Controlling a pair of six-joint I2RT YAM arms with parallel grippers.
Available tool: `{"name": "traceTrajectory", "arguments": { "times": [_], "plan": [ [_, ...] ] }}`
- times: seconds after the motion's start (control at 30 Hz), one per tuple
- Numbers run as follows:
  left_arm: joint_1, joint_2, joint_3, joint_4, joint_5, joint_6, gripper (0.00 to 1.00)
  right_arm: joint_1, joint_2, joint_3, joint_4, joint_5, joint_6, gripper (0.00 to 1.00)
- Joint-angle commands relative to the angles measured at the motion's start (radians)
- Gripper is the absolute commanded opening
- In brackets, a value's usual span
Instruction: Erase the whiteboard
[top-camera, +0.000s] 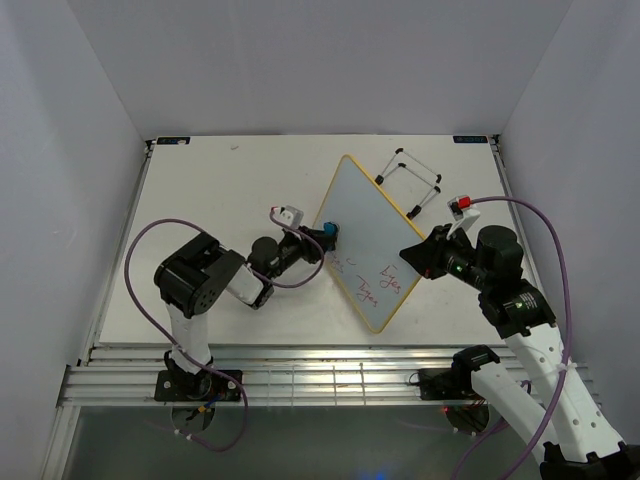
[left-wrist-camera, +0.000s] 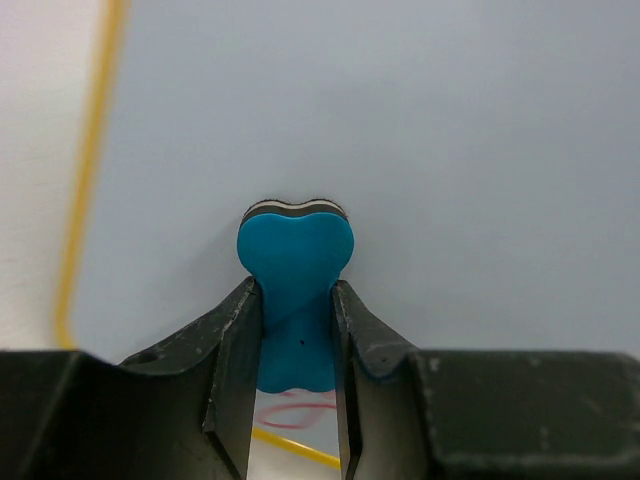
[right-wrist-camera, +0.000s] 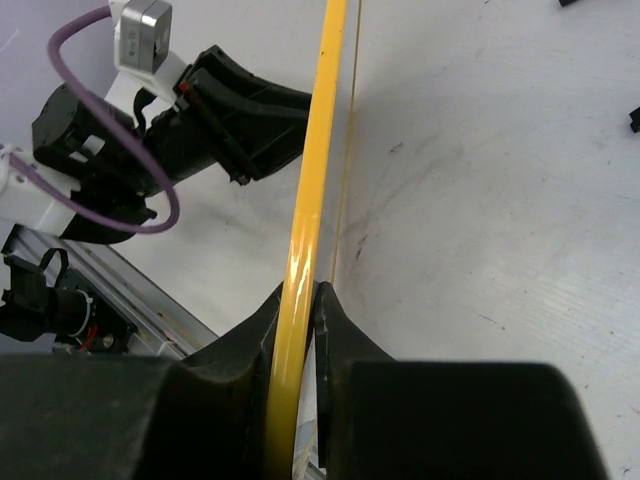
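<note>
From above, the whiteboard (top-camera: 365, 225) sits mid-bench, turned like a diamond, with red writing (top-camera: 378, 282) on its near part. The left end effector (top-camera: 325, 238) holds a blue eraser (top-camera: 331, 233) at the board's left side. The right end effector (top-camera: 418, 250) grips the board's right edge. A wire stand (top-camera: 410, 180) lies on the bench (top-camera: 230, 180) just beyond the board's far right edge; whether it joins the board I cannot tell.

In the left wrist view, the eraser (left-wrist-camera: 295, 265) is pinched at its waist between the narrow black fingers (left-wrist-camera: 235, 330), its far end pressed against the white surface of the whiteboard (left-wrist-camera: 420, 150). The yellow frame (left-wrist-camera: 90, 170) runs along the left, and a loop of red writing (left-wrist-camera: 295, 410) shows below the eraser.

In the right wrist view, the right end effector (right-wrist-camera: 297, 295) is clamped narrowly on the frame (right-wrist-camera: 318, 150), seen edge-on. The left arm (right-wrist-camera: 150, 130) lies left of it, above the bench (right-wrist-camera: 500, 200).
</note>
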Motion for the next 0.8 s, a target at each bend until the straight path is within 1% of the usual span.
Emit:
{"name": "traceTrajectory", "arguments": {
  "times": [0.0,0.07,0.1,0.17,0.2,0.3,0.37,0.47,0.5,0.53,0.57,0.6,0.67,0.7,0.77],
  "plan": [
    [-0.222,-0.099,0.004,-0.026,0.028,-0.006,0.0,0.042,-0.035,0.044,0.287,-0.302,0.079,0.08],
    [-0.283,-0.116,0.004,-0.036,-0.019,-0.02,0.0,0.04,-0.032,0.041,0.281,-0.281,0.069,0.08],
    [-0.333,-0.119,0.004,-0.029,-0.023,-0.031,0.0,0.042,-0.032,0.038,0.281,-0.272,0.061,0.08],
    [-0.385,-0.123,0.004,-0.016,-0.044,-0.051,0.0,0.042,-0.032,0.03,0.283,-0.252,0.058,0.08],
    [-0.442,-0.126,0.007,-0.013,-0.072,-0.046,0.0,0.042,-0.032,0.03,0.283,-0.249,0.058,0.08],
    [-0.516,-0.13,0.001,0.0,-0.135,-0.041,0.0,0.042,-0.03,0.023,0.306,-0.249,0.072,0.08],
    [-0.521,-0.125,-0.02,0.036,-0.139,-0.058,0.0,0.042,-0.033,0.02,0.335,-0.261,0.096,0.08],
    [-0.516,-0.165,-0.057,-0.002,-0.217,-0.031,0.0,0.042,-0.033,0.018,0.352,-0.272,0.116,0.08],
    [-0.502,-0.18,-0.069,-0.015,-0.224,0.0,0.0,0.042,-0.035,0.02,0.35,-0.273,0.118,0.08],
    [-0.492,-0.195,-0.083,-0.035,-0.277,0.007,0.0,0.042,-0.035,0.018,0.349,-0.275,0.119,0.08],
    [-0.47,-0.209,-0.123,-0.033,-0.282,0.009,0.0,0.042,-0.039,0.02,0.346,-0.279,0.124,0.08],
    [-0.414,-0.231,-0.146,-0.027,-0.279,0.005,0.0,0.042,-0.042,0.02,0.344,-0.279,0.127,0.08],
    [-0.343,-0.241,-0.195,-0.007,-0.242,-0.02,0.0,0.042,-0.053,0.02,0.344,-0.281,0.134,0.08],
    [-0.285,-0.249,-0.2,-0.012,-0.241,-0.022,0.0,0.043,-0.055,0.021,0.34,-0.279,0.139,0.08],
    [-0.249,-0.249,-0.203,-0.041,-0.254,0.024,0.0,0.042,-0.056,0.027,0.333,-0.275,0.144,0.08]
  ]
}}
